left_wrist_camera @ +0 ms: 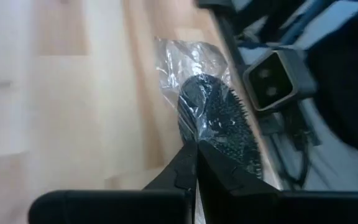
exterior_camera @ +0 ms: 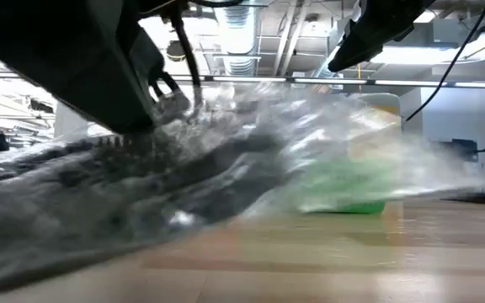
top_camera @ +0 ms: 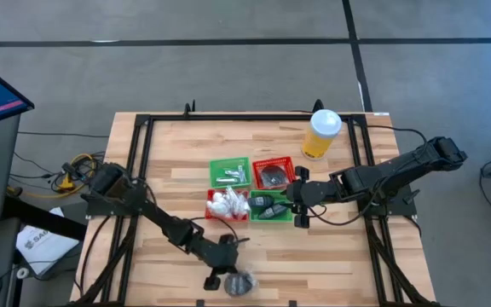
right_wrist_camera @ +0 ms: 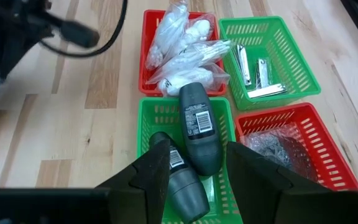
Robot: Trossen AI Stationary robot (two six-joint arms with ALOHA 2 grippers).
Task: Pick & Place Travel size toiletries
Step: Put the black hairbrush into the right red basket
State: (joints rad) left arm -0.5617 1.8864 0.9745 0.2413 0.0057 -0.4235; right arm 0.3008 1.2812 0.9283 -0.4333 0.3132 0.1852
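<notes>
Left end effector (left_wrist_camera: 194, 163): at the near edge of the worktop (top_camera: 348, 256), fingers pressed together on the clear wrap of a dark grey wrapped disc (left_wrist_camera: 219, 124).
Wrapped disc: hangs just above the wood by the near edge, apart from the baskets; its wrap fills much of the low view.
Right end effector (right_wrist_camera: 197, 168): hovers over the near green basket (right_wrist_camera: 151, 118), fingers partly apart, holding nothing.
Near green basket: holds two dark grey bottles (right_wrist_camera: 199, 127).
Near red basket (right_wrist_camera: 154, 37): white puffy packets (right_wrist_camera: 185, 59).
Far green basket (right_wrist_camera: 291, 68): thin silvery nail clippers (right_wrist_camera: 263, 90).
Far red basket (right_wrist_camera: 328, 149): a clear-wrapped item.
Yellow cup (top_camera: 321, 134): stands upright at the far right of the worktop.
</notes>
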